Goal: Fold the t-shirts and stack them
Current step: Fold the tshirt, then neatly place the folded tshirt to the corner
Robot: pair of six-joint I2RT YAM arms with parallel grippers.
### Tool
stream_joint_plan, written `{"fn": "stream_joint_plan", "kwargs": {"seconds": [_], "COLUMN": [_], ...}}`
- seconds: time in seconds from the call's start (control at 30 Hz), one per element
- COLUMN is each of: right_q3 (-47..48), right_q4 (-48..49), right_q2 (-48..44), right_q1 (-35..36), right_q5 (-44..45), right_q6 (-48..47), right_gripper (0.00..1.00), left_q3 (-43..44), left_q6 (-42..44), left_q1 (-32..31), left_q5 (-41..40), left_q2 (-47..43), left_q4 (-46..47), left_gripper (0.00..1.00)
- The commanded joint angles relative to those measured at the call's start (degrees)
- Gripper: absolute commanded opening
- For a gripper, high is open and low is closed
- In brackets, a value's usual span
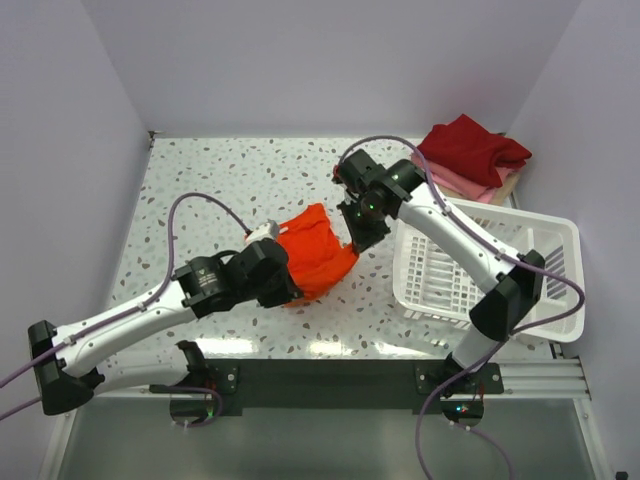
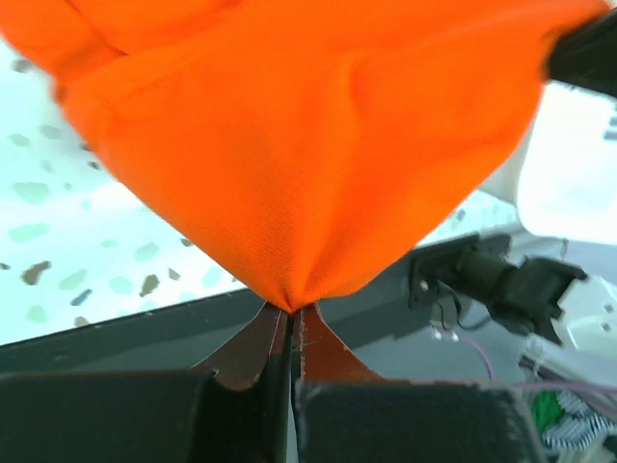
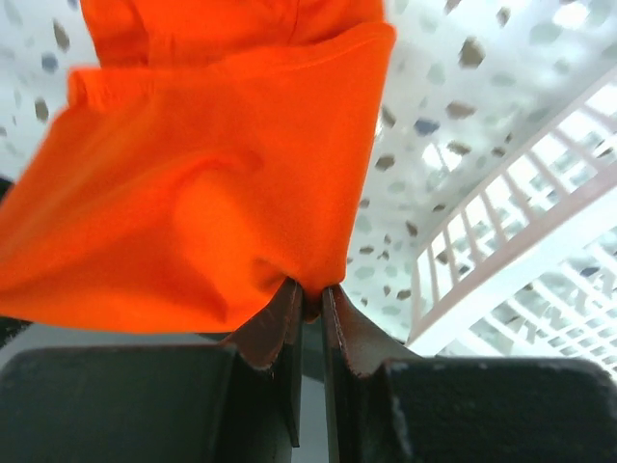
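Observation:
A bright orange-red t-shirt [image 1: 318, 250] hangs bunched between my two grippers, lifted over the middle of the table. My left gripper [image 1: 282, 282] is shut on a gathered corner of it [image 2: 292, 307], the cloth fanning up from the tips. The right gripper [image 1: 355, 238] pinches another edge of the same shirt [image 3: 310, 295], a fold of fabric wedged between its pads. At the back right corner lies a stack of folded t-shirts: dark red on top [image 1: 472, 148], pink [image 1: 470, 184] under it, and a beige edge [image 1: 508, 180] at the bottom.
A white plastic lattice basket [image 1: 490, 272] sits at the right of the speckled table [image 1: 220, 180], close under my right arm; its bars show in the right wrist view [image 3: 521, 251]. Walls close in the left, back and right sides.

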Motion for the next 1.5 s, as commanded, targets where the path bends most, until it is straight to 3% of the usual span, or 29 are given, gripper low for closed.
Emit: {"fn": "stream_joint_plan", "kwargs": {"seconds": [0.0, 0.17, 0.3, 0.43, 0.6, 0.73, 0.83, 0.87, 0.9, 0.93, 0.97, 1.0, 1.03, 1.23, 1.47], "right_q3": [7.6, 16.5, 19.7, 22.2, 28.5, 32.5, 32.4, 32.6, 32.7, 33.1, 33.9, 34.8, 34.3, 21.6, 13.8], "right_q4": [-1.1, 0.1, 1.5, 5.4, 6.9, 13.0, 20.4, 21.7, 24.1, 24.8, 24.9, 24.9, 25.5, 33.8, 35.0], "right_q2": [5.1, 13.5, 17.7, 20.6, 25.6, 30.2, 33.3, 34.3, 35.0, 36.6, 37.2, 37.5, 37.2, 27.0, 23.5], "right_q1": [-2.2, -3.0, -3.1, -3.2, -3.2, -3.2, -3.6, -4.2, -4.4, -4.7, -5.4, -5.7, -5.9, -8.9, -16.4], "right_q5": [4.8, 4.7, 5.0, 4.5, 4.9, 7.1, 9.0, 9.4, 9.8, 9.5, 8.3, 7.5, 6.4, -1.3, -16.1], "right_q6": [-0.8, -2.5, -3.2, -3.0, -2.8, -1.7, -0.1, 0.5, 1.8, 2.1, 2.6, 3.4, 3.5, 3.6, 0.0], "right_gripper": [0.0, 0.0, 0.0, 0.0, 0.0, 0.0, 0.02, 0.29, 0.49, 0.65, 0.89, 0.96, 0.99, 0.99, 0.99], "left_q3": [0.6, -3.6, -4.5, -5.6, -6.6, -7.2, -5.4, -4.9, -3.6, -2.5, -1.2, 1.7, 3.2, 5.7, -2.3], "left_q6": [-2.7, 0.8, 4.7, 7.9, 11.5, 15.7, 18.2, 19.4, 20.2, 21.0, 22.1, 22.4, 22.7, 22.8, 21.6], "left_q1": [3.4, 12.7, 16.3, 18.6, 25.9, 32.4, 38.1, 39.1, 39.7, 40.7, 41.0, 41.1, 41.2, 41.2, 41.2], "left_q5": [-4.8, -1.7, 2.4, 4.0, 4.9, 6.1, 2.3, 1.4, 0.1, -2.0, -2.9, -3.6, -4.4, -1.6, 3.8], "left_q2": [0.9, -1.2, 1.7, 4.1, 4.1, 6.6, 11.0, 13.2, 14.2, 15.4, 17.4, 18.1, 18.6, 19.4, 16.2], "left_q4": [-2.7, 4.1, 9.0, 10.4, 11.4, 16.3, 18.9, 20.0, 20.8, 21.1, 20.3, 19.8, 19.3, 17.9, 21.2], "left_gripper": [0.0, 0.0, 0.0, 0.0, 0.0, 0.0, 0.0, 0.12, 0.33, 0.71, 0.83, 0.92, 1.0, 1.0, 1.0]}}
